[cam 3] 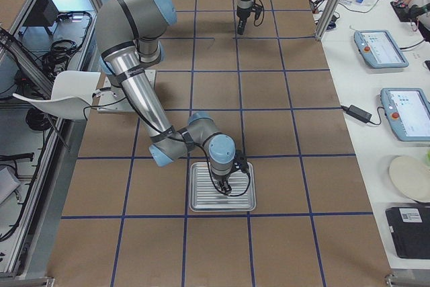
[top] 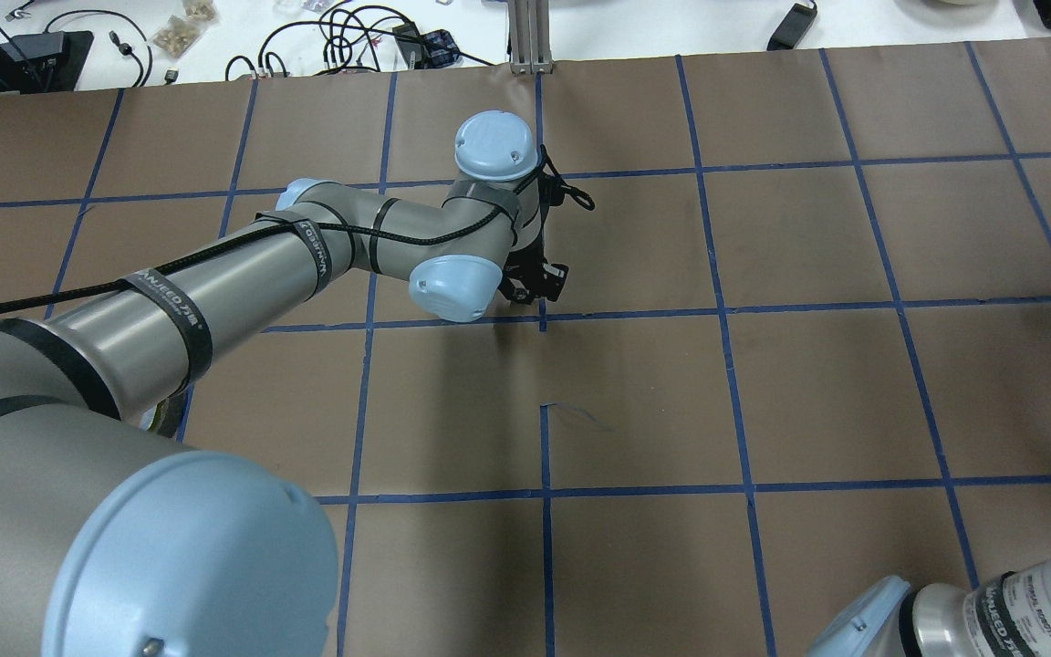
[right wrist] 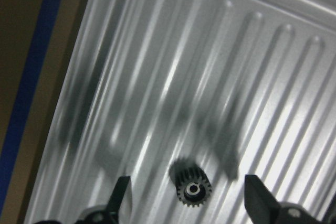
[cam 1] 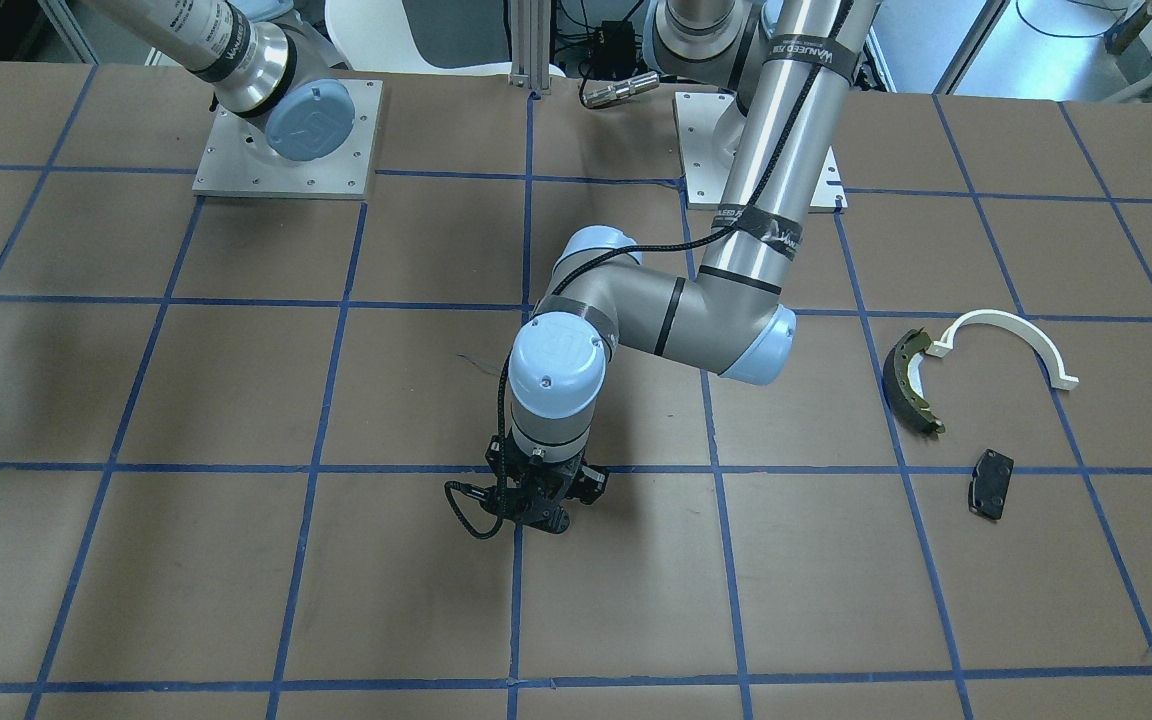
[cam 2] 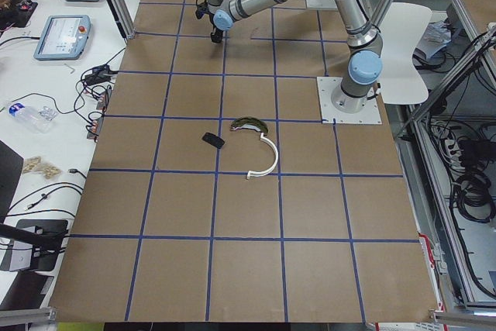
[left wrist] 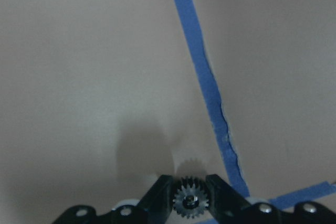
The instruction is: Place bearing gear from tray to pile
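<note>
My left gripper [left wrist: 190, 184] is shut on a small dark toothed bearing gear [left wrist: 191, 200] and holds it just above the brown table beside a blue tape line. It hangs near the table's middle [cam 1: 539, 520]. The pile lies far off to the side: a dark curved brake shoe [cam 1: 909, 385], a white arc piece [cam 1: 1011, 335] and a flat black pad [cam 1: 991, 484]. My right gripper [right wrist: 189, 198] is open over the ribbed metal tray [right wrist: 210, 51]. A second gear [right wrist: 192, 189] lies on the tray between its fingers [right wrist: 119, 195], touching neither.
The tray [cam 3: 200, 201] sits at the table's right end, under the right arm. Blue tape lines grid the brown table. The arm mounting plates [cam 1: 286, 140] stand at the robot's edge. Cables and pendants lie on the white bench [cam 2: 66, 36] beyond the far edge.
</note>
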You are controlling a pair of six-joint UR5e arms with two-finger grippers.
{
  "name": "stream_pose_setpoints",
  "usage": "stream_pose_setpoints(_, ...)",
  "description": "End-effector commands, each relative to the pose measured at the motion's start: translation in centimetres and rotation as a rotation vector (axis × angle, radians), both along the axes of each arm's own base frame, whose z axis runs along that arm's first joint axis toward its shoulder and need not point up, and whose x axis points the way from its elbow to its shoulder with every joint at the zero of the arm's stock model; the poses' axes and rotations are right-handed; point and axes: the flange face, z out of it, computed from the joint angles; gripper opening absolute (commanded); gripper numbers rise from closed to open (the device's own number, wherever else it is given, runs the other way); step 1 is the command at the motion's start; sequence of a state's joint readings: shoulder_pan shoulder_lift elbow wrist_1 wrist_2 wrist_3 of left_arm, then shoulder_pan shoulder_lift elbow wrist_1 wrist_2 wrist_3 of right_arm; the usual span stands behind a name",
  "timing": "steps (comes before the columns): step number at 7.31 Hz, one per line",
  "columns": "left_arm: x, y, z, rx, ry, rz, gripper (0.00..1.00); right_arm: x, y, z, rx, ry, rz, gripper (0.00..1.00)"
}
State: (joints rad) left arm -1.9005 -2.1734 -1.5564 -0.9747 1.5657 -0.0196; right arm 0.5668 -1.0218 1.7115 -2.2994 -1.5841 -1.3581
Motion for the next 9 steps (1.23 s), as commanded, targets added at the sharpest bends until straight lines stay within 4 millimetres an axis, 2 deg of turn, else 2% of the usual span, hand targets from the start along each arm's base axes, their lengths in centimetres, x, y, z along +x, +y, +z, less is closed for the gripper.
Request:
stream_pose_setpoints(1, 0.8, -2.3, 4.7, 0.046, -0.028, 0.014, 0.00, 0.3, 0.2, -0.3, 0.011, -0.006, -0.014, 0.73)
stream_pose_setpoints(2, 4.9, -5.4, 7.0, 0.036, -0.020, 0.056, 0.00, 0.2, 0.2, -0.4, 0.007, -0.003, -0.015, 0.59)
stream_pose_setpoints(3, 10.0, -7.7, 8.7, 0.020, -0.015, 0.084, 0.00, 0.2, 0.1, -0.2, 0.003, 0.001, -0.014, 0.42)
stream_pose_setpoints(4, 14.6, -8.7, 9.7, 0.013, -0.014, 0.071, 0.00, 0.1, 0.1, -0.2, 0.002, 0.003, -0.014, 0.26)
stream_pose_setpoints(5, 19.7, -9.1, 10.4, 0.038, -0.017, 0.093, 0.00, 0.0, 0.1, -0.1, 0.002, 0.005, -0.015, 0.18)
stream_pose_setpoints(6, 24.9, -9.2, 11.1, 0.067, -0.016, 0.098, 0.00, 0.1, 0.1, 0.1, 0.002, 0.006, -0.014, 0.12)
stream_pose_setpoints(7, 30.7, -9.1, 12.0, 0.079, -0.029, 0.096, 0.00, 0.3, 0.3, 0.1, 0.012, -0.003, -0.023, 0.12)
stream_pose_setpoints(8, 36.8, -8.6, 12.1, 0.094, -0.049, 0.064, 0.00, 1.4, 0.1, 2.6, 0.022, 0.007, -0.060, 0.12)
stream_pose_setpoints(9, 42.0, -7.7, 12.2, 0.101, -0.044, 0.057, 0.00, 5.4, -1.4, 5.7, 0.049, -0.028, -0.107, 0.12)
